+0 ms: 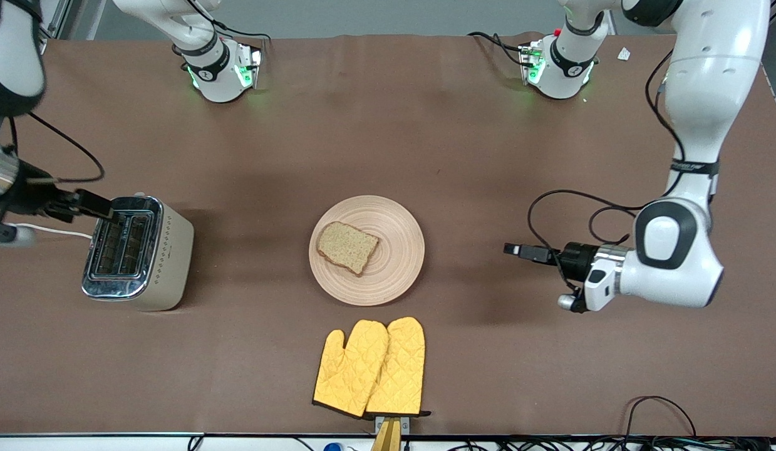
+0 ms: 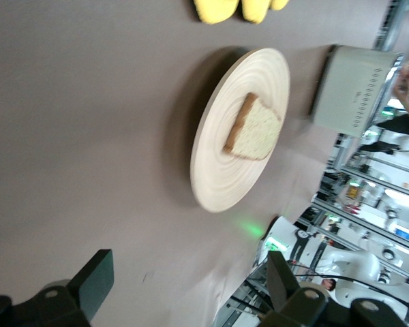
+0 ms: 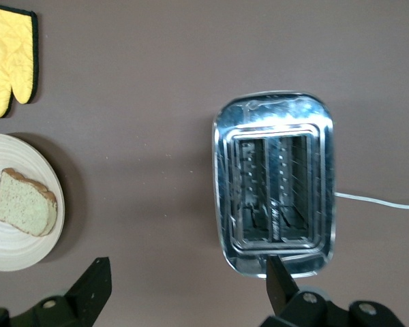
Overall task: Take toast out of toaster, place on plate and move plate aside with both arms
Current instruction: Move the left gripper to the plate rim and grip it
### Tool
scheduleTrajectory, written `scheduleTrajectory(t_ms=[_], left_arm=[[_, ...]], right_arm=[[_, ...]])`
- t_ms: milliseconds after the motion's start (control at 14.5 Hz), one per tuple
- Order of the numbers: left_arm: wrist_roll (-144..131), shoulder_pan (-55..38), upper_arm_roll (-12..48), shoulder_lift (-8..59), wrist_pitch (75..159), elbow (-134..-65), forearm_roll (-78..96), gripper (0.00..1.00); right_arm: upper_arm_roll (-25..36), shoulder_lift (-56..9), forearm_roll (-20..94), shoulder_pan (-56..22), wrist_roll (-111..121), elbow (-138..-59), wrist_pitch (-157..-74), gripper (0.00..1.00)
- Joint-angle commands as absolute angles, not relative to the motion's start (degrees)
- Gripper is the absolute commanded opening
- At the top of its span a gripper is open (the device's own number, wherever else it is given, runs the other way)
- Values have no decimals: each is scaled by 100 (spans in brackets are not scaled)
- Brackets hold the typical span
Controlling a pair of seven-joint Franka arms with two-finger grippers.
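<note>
The toast [image 1: 347, 247], a speckled brown slice, lies flat on the round pale wooden plate [image 1: 394, 275] in the middle of the table. My left gripper [image 1: 518, 250] is well above the table beside the plate, toward the left arm's end, open and empty. In the left wrist view the gripper [image 2: 189, 281] faces the plate [image 2: 221, 177] and toast [image 2: 255, 128]. My right gripper [image 1: 96, 207] hangs over the toaster's farther end, open and empty. In the right wrist view the gripper [image 3: 187, 286] shows with the plate [image 3: 27, 252] and toast [image 3: 24, 202].
A silver two-slot toaster [image 1: 137, 250], its slots empty [image 3: 276, 180], stands toward the right arm's end with a white cord. Two yellow quilted oven mitts [image 1: 372, 366] lie nearer the front camera than the plate. Cables trail by the left arm.
</note>
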State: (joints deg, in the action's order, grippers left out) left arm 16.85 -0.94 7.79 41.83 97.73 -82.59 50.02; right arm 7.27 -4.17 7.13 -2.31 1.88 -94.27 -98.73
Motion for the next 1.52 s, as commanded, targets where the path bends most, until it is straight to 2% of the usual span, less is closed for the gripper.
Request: scheduleTrajectory(t_ms=[0, 138, 277, 415, 622, 899, 1106, 1383, 1452], left_arm=[[2370, -403, 835, 4639, 10255, -8156, 5641, 91], [2819, -675, 835, 4912, 10519, -8148, 5905, 78], [3215, -808, 835, 5202, 10765, -8147, 6195, 70], [3497, -1045, 835, 5369, 11046, -8156, 6528, 63], [3542, -1318, 835, 5510, 11504, -8165, 6680, 60], [3542, -1494, 844, 5607, 11619, -8165, 6715, 49], [3542, -1600, 835, 5660, 11663, -8165, 6812, 31], [3533, -1653, 826, 5643, 11812, -8148, 6742, 2], [3533, -1600, 835, 5608, 11804, -8139, 6741, 1]], right_arm=[[580, 464, 171, -167, 255, -10063, -9967, 100], [563, 790, -114, -167, 255, -10256, -10019, 100], [580, 870, -123, -149, 272, -10301, -10063, 100], [589, 844, -132, -141, 255, -10161, -9968, 100], [580, 783, -141, -149, 264, -9731, -9792, 100], [580, 712, -132, -149, 211, -9659, -9800, 100], [589, 712, -114, -141, 220, -9650, -9791, 100], [580, 712, -114, -141, 263, -9686, -9835, 100], [580, 712, -114, -141, 272, -9686, -9835, 100]])
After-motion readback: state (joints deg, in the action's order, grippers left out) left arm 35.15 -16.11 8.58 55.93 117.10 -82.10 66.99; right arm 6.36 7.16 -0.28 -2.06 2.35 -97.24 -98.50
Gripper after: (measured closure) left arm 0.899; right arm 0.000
